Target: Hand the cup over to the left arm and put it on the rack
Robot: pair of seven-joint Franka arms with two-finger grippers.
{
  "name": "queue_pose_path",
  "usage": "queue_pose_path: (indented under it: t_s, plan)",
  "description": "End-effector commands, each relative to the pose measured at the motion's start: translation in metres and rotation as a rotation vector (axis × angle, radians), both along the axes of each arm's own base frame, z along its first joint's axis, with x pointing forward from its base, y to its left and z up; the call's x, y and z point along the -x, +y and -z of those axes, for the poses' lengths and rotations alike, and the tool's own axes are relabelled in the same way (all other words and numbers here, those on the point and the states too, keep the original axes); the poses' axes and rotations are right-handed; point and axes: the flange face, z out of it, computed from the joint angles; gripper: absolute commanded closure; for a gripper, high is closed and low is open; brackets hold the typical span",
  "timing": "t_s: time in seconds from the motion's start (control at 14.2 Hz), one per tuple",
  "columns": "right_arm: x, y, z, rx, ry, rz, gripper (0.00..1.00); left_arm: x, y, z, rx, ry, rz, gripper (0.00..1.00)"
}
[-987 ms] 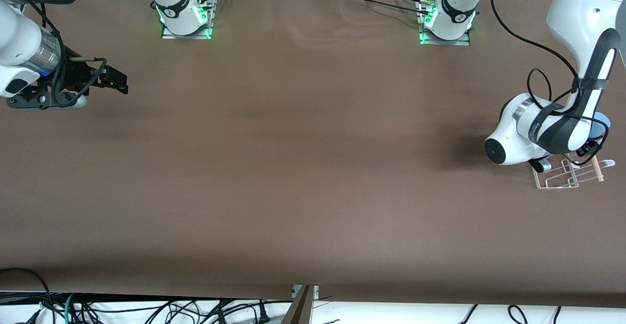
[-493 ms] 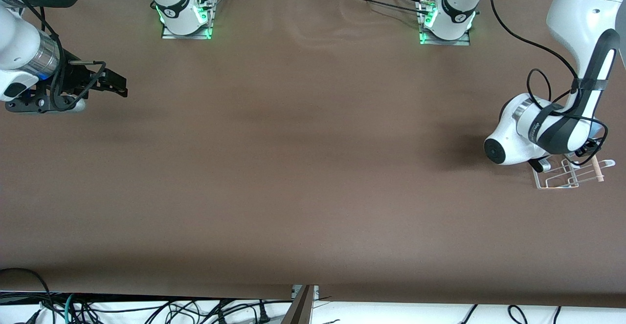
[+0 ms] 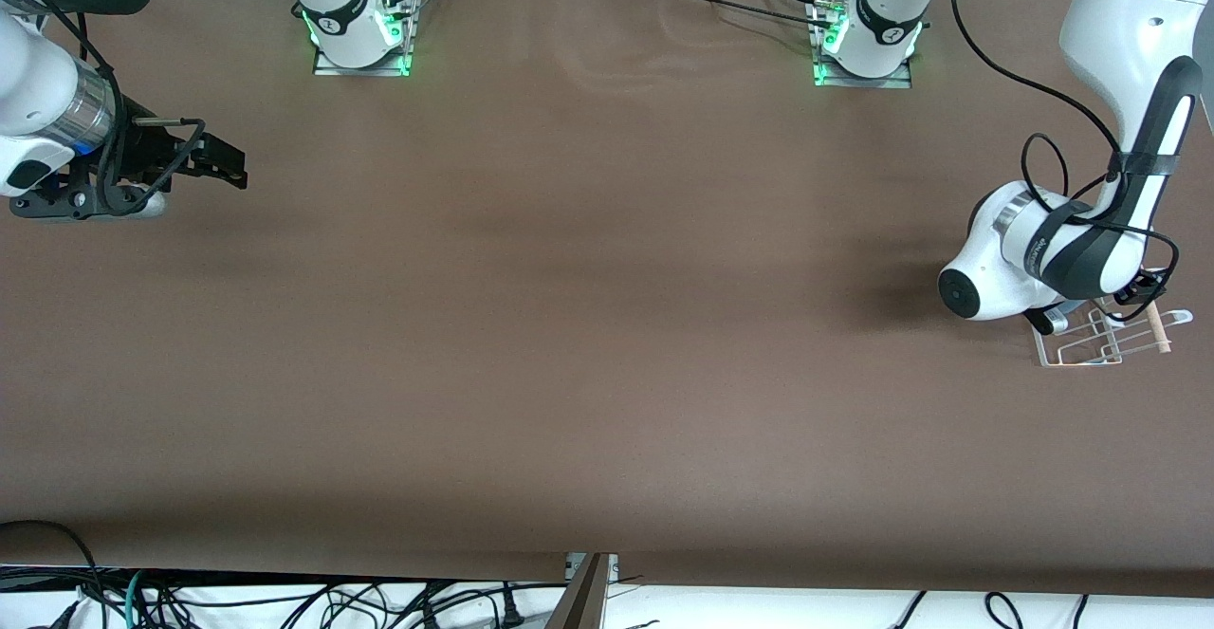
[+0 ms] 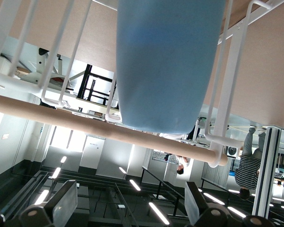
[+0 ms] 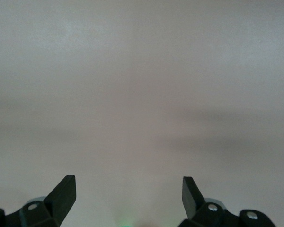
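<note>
The light-blue cup [image 4: 168, 66] rests on the rack [image 4: 227, 85], between its white wire prongs and against the wooden dowel [image 4: 61, 118]. My left gripper [image 4: 130, 198] is open just off the cup, with its fingers [image 4: 66, 205] spread wide and touching nothing. In the front view the left arm's wrist [image 3: 1034, 259] hangs over the rack [image 3: 1105, 340] and hides the cup. My right gripper [image 3: 223, 159] waits open and empty over bare table at the right arm's end, its fingertips [image 5: 66, 189] wide apart.
The rack stands near the table's edge at the left arm's end. A black cable [image 3: 1043, 88] loops along the left arm. Both arm bases [image 3: 360, 31] with green lights stand on the brown table [image 3: 607, 325].
The left gripper has opened and let go of the cup, which stays on the rack. The sliver of blue beside the left wrist no longer shows. The right gripper hardly moved.
</note>
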Motion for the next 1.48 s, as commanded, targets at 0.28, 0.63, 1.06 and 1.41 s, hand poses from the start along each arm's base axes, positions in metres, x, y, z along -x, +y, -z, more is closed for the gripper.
queue_pose_path:
  t_s: [0.28,0.63,1.06,1.41]
  plan:
    - [-0.003,0.001,-0.006,-0.001,-0.002,-0.014,0.01,-0.002,-0.037,-0.103,0.229,-0.194,-0.25,0.0]
    - [-0.004,0.001,-0.009,-0.002,-0.009,-0.014,0.01,-0.005,-0.068,-0.167,0.514,-0.413,-0.633,0.0]
    - [-0.004,0.001,-0.009,-0.002,-0.011,-0.014,0.01,-0.014,-0.117,-0.261,0.872,-0.519,-0.794,0.0]
    - [-0.004,0.001,-0.009,-0.002,-0.011,-0.014,0.01,-0.035,-0.129,-0.325,1.073,-0.733,-0.736,0.0]
